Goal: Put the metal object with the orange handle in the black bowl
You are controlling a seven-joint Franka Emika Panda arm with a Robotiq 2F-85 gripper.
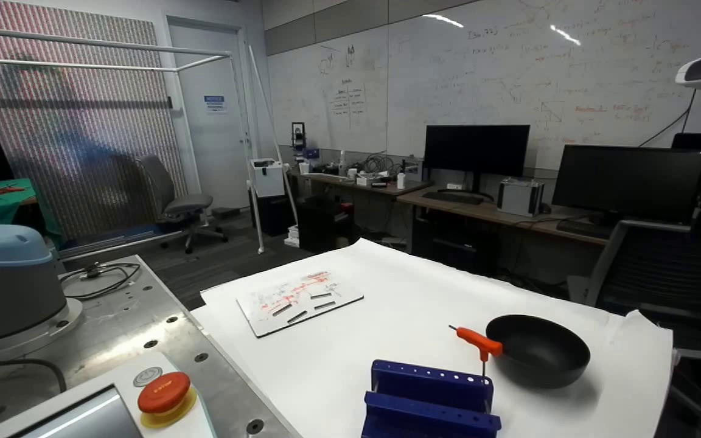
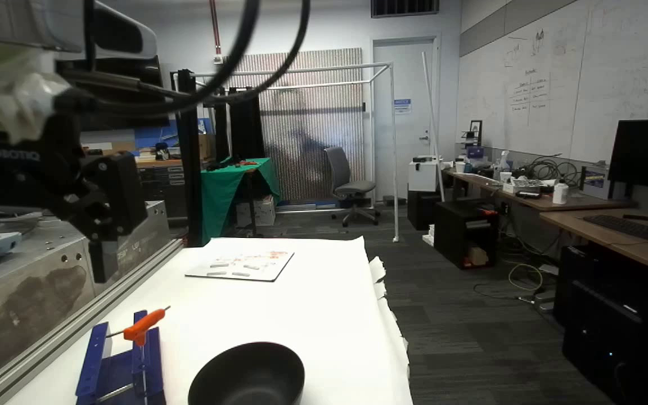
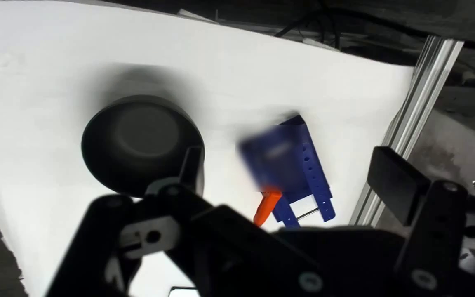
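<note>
Fingers [image 3: 396, 181] parted wide, orange-handled tool [image 3: 267, 208] below them, in blue rack [image 3: 291, 169], near black bowl [image 3: 138, 142].

Tool [image 1: 479, 342] in rack [image 1: 429, 382] (seemingly near one end), bowl [image 1: 545, 350] to their right in both exterior views

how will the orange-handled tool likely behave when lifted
The tool is probably stiff, with a straight shaft. It may snag at first, since that shaft appears seated in the rack. Once free, it likely won't roll far: its handle juts sideways.
</note>
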